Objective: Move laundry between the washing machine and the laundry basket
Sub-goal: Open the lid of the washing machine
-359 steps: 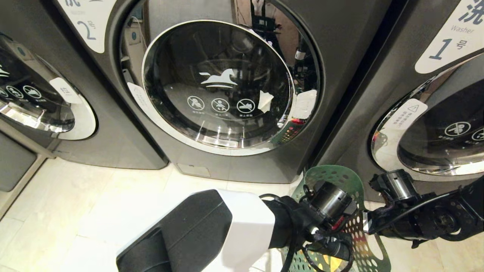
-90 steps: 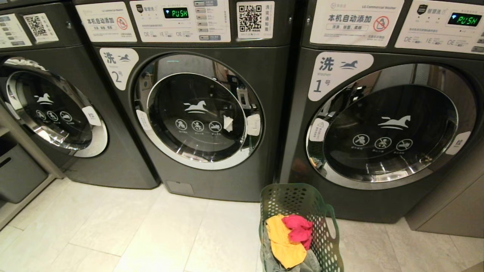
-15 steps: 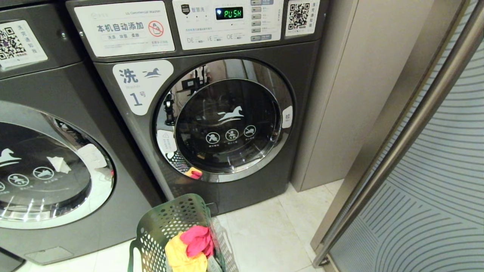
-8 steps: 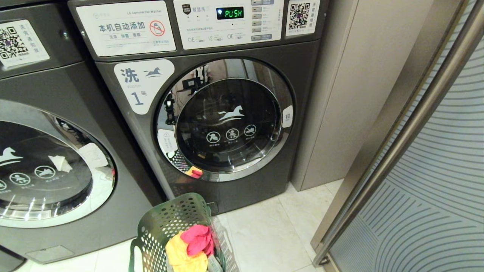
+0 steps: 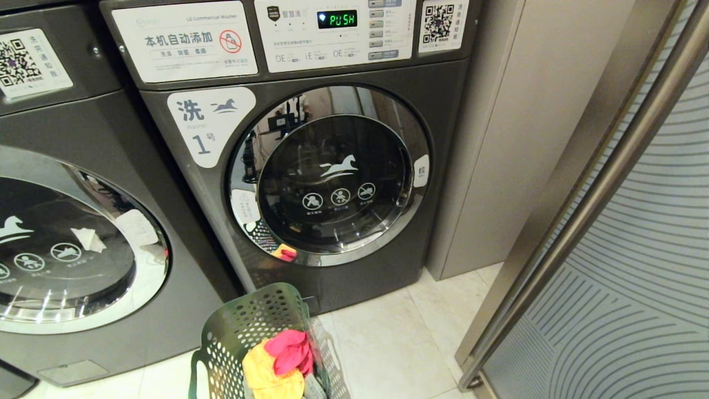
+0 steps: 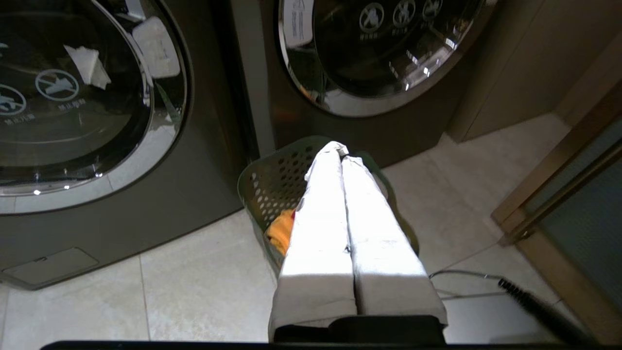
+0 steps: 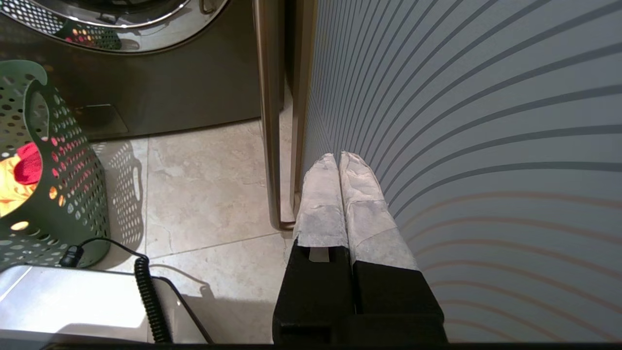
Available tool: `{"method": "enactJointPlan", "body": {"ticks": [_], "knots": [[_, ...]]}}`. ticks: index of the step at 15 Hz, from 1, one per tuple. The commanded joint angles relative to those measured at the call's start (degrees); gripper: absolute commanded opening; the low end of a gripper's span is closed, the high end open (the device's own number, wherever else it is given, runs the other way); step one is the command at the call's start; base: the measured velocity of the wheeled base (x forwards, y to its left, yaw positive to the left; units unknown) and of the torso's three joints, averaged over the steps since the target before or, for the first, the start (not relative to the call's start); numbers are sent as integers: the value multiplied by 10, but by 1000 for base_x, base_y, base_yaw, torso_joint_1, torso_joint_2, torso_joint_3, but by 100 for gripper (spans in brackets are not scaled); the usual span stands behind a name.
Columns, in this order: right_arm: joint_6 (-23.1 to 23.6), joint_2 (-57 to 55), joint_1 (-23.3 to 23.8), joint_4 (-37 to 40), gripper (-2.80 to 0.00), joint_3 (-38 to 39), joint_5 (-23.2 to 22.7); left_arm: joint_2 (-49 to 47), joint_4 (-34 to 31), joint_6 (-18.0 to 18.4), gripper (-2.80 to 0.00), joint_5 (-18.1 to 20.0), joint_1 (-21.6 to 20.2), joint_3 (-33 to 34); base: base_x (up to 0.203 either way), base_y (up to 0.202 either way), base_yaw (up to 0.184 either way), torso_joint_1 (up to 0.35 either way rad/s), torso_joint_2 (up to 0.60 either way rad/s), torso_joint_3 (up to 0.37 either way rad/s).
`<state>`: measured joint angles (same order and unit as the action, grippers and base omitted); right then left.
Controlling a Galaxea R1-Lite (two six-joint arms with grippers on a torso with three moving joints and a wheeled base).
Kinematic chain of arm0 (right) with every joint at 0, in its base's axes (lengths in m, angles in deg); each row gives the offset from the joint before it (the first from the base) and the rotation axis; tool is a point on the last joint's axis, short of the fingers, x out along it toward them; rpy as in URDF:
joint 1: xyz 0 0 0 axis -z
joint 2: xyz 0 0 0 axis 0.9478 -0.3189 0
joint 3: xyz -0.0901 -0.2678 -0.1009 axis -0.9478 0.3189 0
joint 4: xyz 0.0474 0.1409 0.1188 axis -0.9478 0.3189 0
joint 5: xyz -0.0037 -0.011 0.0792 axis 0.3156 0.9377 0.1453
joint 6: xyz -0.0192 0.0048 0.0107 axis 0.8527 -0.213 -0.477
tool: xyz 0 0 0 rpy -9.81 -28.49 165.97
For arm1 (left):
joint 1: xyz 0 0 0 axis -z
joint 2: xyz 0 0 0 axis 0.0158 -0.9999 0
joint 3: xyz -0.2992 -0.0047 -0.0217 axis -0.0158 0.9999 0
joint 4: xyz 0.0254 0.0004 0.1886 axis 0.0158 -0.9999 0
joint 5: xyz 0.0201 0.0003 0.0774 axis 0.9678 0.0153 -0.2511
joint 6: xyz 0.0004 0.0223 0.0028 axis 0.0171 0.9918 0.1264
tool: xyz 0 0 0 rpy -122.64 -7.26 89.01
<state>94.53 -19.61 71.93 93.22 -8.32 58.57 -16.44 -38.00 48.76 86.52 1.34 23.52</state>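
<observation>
Left pincer (image 6: 341, 150) hangs clenched and empty above the dark green perforated plastic basket (image 6: 272, 180); right pincer (image 7: 338, 158), clenched too, hovers beside the striped glass door (image 7: 461, 121).

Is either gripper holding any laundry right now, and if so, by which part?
No. The left gripper and right gripper are both shut on nothing.

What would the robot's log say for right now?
left end effector: shut, empty, above dark green perforated plastic basket | right end effector: shut, empty | yellow and pink clothes: in basket | washer doors: closed
</observation>
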Motion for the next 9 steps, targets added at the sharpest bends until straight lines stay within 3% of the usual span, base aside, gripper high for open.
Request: {"method": "enactJointPlan", "body": {"ticks": [1, 4, 6, 8, 9], "knots": [[-1, 0, 0, 1, -280, 0, 0, -165, 8, -26, -280, 1, 0, -85, 0, 0, 0, 0, 0, 0], [1, 0, 0, 1, -280, -1, 0, -364, 70, -100, -280, 7, -1, -148, 0, 0, 0, 0, 0, 0], [0, 0, 0, 1, -280, -1, 0, -477, 176, -140, -280, 37, -13, -140, 0, 0, 0, 0, 0, 0], [-2, 0, 0, 1, -280, -1, 1, -546, 310, -162, -280, 117, -49, -94, 0, 0, 0, 0, 0, 0], [-2, 0, 0, 1, -280, -1, 0, -559, 342, -169, -280, 170, -83, -69, 0, 0, 0, 0, 0, 0]]}}
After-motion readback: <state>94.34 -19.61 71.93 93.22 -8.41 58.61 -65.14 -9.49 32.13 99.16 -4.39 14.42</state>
